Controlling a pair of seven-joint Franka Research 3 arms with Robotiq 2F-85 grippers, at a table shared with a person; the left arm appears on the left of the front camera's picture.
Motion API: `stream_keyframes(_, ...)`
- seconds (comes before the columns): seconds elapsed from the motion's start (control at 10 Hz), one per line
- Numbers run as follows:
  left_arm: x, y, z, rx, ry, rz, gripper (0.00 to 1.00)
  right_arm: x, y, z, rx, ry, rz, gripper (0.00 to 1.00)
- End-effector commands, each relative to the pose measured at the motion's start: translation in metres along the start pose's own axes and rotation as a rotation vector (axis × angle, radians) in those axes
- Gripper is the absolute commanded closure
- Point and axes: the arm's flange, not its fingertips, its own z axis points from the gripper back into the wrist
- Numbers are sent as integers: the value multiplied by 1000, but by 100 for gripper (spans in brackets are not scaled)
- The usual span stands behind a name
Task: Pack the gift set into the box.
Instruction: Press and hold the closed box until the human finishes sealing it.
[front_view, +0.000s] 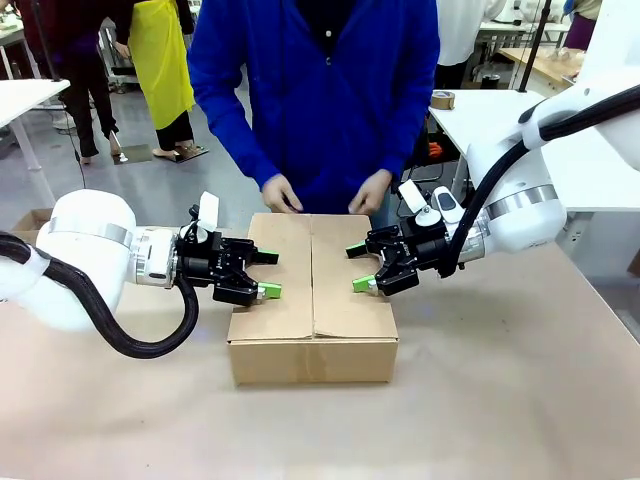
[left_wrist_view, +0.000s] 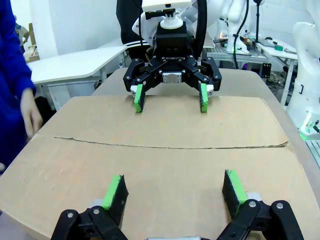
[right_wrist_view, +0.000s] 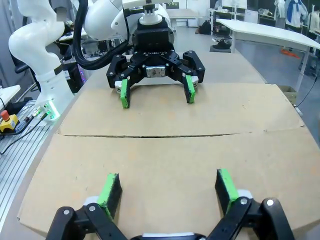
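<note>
Here's the box (front_view: 300, 310), sitting mid-table with its flaps folded flat. The seam (front_view: 312, 275) between them runs from 12 o'clock straight down to 6 o'clock. The box's long axis looks to follow that seam, though the foreshortening in the front view makes it hard to be sure. The plain front wall faces 6 o'clock.

In from 9 o'clock comes the left gripper (front_view: 268, 273), jaws spread wide and holding nothing. Its green pads hang over the left-hand flap. Opposite, at 3 o'clock, is the right gripper (front_view: 358, 267), jaws equally wide and empty, over the right-hand flap. The two face each other square across the seam, well apart, and each wrist view shows the other's pads close above the cardboard. Whether they touch it, I cannot tell.

At 12 o'clock, the person in the blue top has both hands (front_view: 282, 195) at the box's far edge.

As for room, the table (front_view: 500, 400) lies bare all along 6 o'clock in front of the box and out at 4 and 8 o'clock. The 9 and 3 o'clock sides are taken up by the arms.
</note>
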Motion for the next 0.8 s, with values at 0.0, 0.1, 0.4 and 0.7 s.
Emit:
stream_keyframes(0.0, -2, -2, 0, -2, 2, -4, 0, -2, 1, -2, -7, 1, -6, 0)
stream_keyframes(0.1, -2, -2, 0, -2, 2, -4, 0, -2, 1, -2, -7, 1, -6, 0)
stream_keyframes(0.4, -2, -2, 0, -2, 2, -4, 0, -2, 1, -2, -7, 1, -6, 0)
stream_keyframes(0.7, -2, -2, 0, -2, 2, -4, 0, -2, 1, -2, -7, 1, -6, 0)
